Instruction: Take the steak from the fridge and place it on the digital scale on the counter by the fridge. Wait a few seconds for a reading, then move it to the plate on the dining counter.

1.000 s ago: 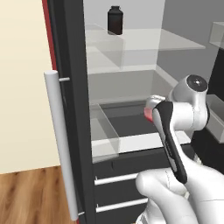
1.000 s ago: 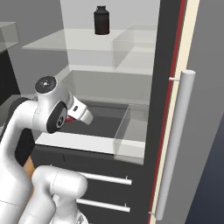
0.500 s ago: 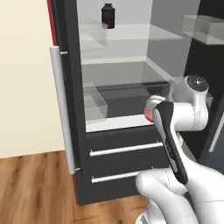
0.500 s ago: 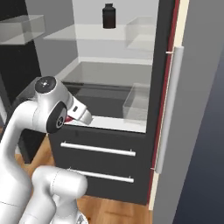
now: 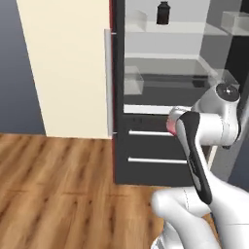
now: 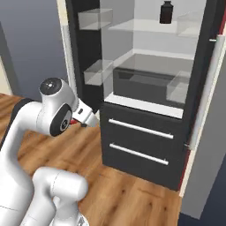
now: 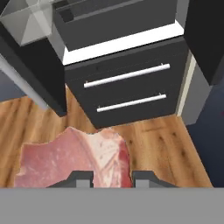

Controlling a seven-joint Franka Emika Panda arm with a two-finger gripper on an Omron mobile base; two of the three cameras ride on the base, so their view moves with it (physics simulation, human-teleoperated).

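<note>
Pinkish-red steak (image 7: 76, 158) is sitting at the lower left of the hand view, pinched at one edge by narrow jaws; hanging over wood floor (image 7: 157, 140), it is risking slipping free during travel.

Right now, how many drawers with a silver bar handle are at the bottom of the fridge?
2: the upper drawer sits directly under the white ledge, the lower drawer directly below it, near the floor.
</note>
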